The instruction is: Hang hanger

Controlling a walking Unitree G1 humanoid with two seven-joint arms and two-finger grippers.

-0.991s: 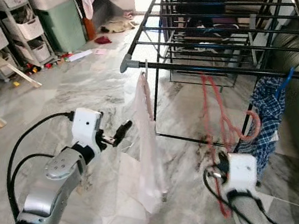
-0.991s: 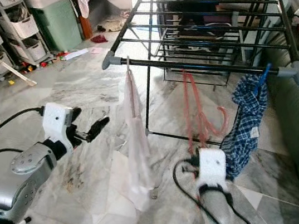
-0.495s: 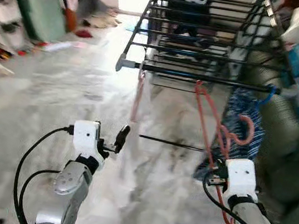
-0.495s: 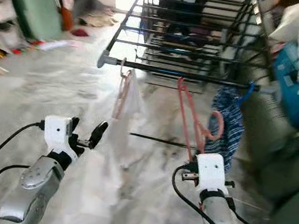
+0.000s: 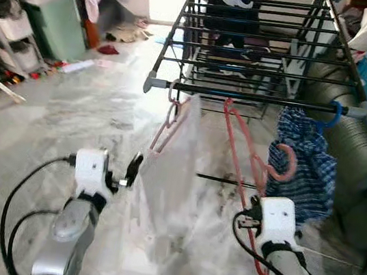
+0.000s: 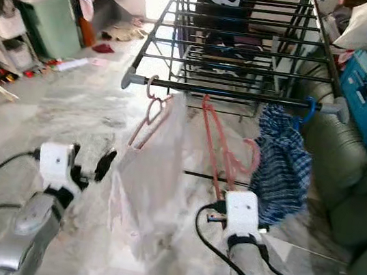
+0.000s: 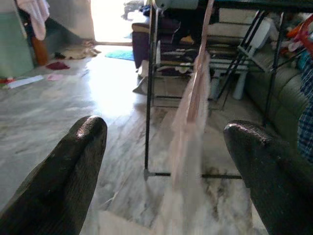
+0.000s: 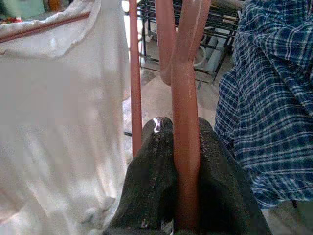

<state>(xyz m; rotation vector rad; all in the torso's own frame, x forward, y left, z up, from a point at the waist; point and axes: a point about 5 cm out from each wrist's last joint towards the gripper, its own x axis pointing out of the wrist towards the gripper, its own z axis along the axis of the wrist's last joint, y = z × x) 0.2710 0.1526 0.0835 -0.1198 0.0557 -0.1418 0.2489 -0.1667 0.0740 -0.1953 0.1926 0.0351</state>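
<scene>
Clamped tight between the right gripper's (image 8: 183,161) black fingers (image 8: 146,176) is a red hanger (image 5: 249,161), and what a firm pinch it is: the two pads are pressed against the bar from both sides. That hanger is held up in front of the rack (image 5: 258,97), its hook (image 5: 283,163) curled just below the front rail and not seen to be over it. The rack's front rail is just reached by the hanger's long arm, rising towards it at a slant.

On the same rail, left of the red hanger, a pink hanger (image 5: 169,118) is hooked, with a white garment (image 5: 165,190) draped down from it. To the right of the red hanger, a blue plaid shirt (image 5: 304,162) is hung from the rail on a blue hook.

Over by the white garment, the left gripper (image 7: 166,156) is held wide open, nothing gripped, its fingertips (image 7: 78,161) spread well apart with the garment seen between them further off. A green sofa (image 5: 364,178) is seen to the right of the rack, and marble floor (image 5: 56,111) is spread beneath it.
</scene>
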